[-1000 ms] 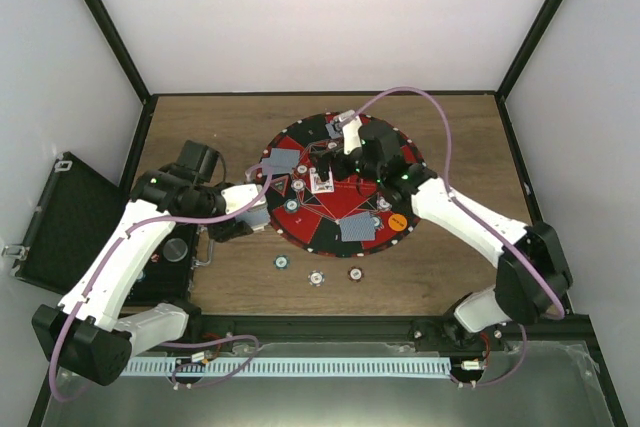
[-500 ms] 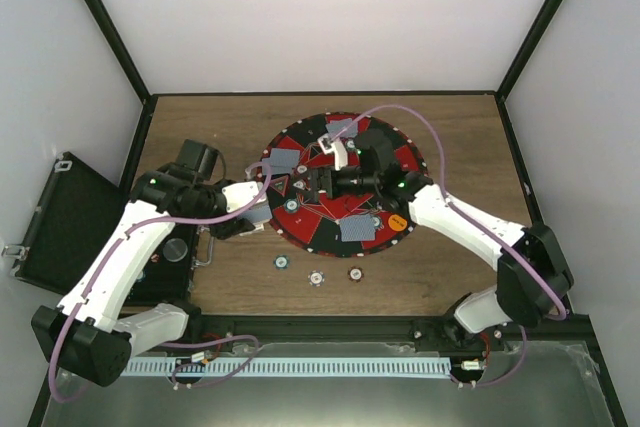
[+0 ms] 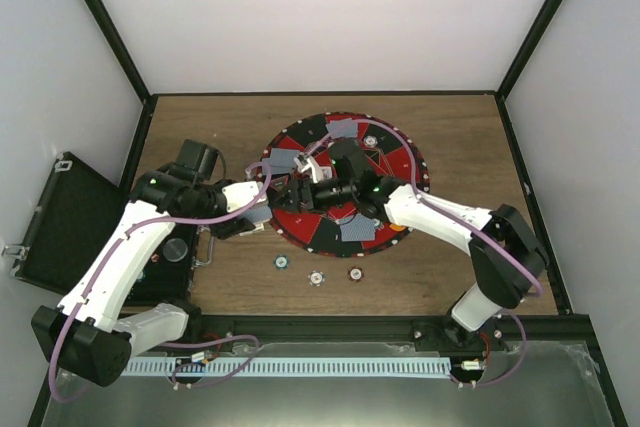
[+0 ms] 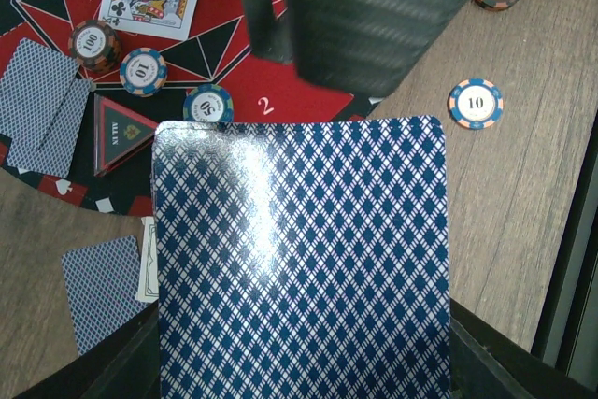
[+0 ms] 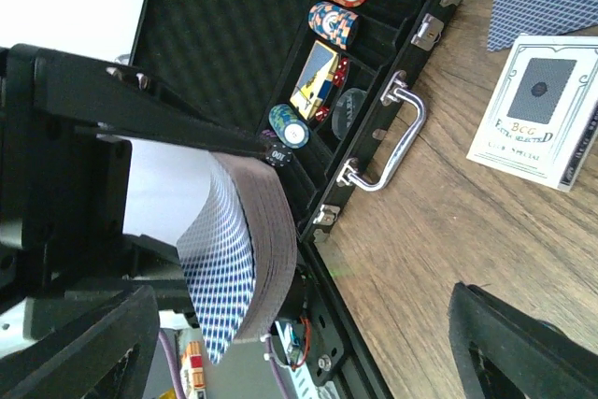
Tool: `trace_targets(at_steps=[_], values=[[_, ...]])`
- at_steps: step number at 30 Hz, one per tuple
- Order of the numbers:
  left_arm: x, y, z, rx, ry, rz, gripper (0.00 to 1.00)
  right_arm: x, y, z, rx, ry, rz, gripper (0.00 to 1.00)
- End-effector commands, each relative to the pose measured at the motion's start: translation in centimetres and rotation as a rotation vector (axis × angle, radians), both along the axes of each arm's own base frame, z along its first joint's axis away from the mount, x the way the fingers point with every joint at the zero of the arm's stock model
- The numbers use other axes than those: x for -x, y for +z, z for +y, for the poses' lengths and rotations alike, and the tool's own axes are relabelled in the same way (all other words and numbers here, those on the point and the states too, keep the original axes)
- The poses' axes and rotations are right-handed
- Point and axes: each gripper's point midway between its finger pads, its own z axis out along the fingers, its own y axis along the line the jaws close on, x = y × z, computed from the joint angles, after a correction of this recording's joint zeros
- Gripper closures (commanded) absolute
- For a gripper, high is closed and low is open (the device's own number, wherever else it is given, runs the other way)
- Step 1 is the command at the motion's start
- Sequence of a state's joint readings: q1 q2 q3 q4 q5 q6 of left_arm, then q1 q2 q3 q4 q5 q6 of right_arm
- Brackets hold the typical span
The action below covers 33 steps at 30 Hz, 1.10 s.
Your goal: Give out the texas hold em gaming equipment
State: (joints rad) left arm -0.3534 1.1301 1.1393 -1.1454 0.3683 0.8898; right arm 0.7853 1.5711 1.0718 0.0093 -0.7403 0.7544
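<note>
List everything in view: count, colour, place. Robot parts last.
game mat: one, red and black, table centre
card deck: one, blue-backed, in left gripper
face-down cards: at least four, blue-backed, mostly on mat
face-up card: one, king of clubs, on mat
mat chips: several, striped, on mat
table chips: three, striped, wood beside mat
ALL IN marker: one, red-black triangle, mat edge
case: one, black, open, table's left, chip stacks inside
card box: one, white, beside case
left gripper: one, black, shut on card deck
right gripper: one, black, open, over mat
</note>
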Motion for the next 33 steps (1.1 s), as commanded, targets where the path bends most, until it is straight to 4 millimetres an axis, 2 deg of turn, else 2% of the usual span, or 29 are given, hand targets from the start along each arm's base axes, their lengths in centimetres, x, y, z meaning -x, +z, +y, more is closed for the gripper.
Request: trace_targets(at_steps=[1,10,20,27,33], values=[[-0.1,0.3,-0.5,0.027,-0.011,-0.010,0.95,-0.2,2.5,2.1,-0.089,0.034,0.023,0.14],[-0.1,0.5,-0.4,0.024,-0.010,-0.016,0.95,-0.1,2.0,5.0,-0.110,0.093,0.092,0.18],[-0.2,0.7,-0.4,0.024,-0.011,-0.020,0.95,-0.5,0.0,5.9,-0.082,0.094,0.146,0.23],[-0.1,0.9,-0.3,0.022,-0.012,-0.025,0.95,-0.7,-1.9,5.4,-0.048,0.094,0.180,0.27],[-0.1,1.0,-0.3,0.021,-0.015,-0.026,0.95,-1.3,-3.1,3.6,-0.033,0.064,0.202,0.34]])
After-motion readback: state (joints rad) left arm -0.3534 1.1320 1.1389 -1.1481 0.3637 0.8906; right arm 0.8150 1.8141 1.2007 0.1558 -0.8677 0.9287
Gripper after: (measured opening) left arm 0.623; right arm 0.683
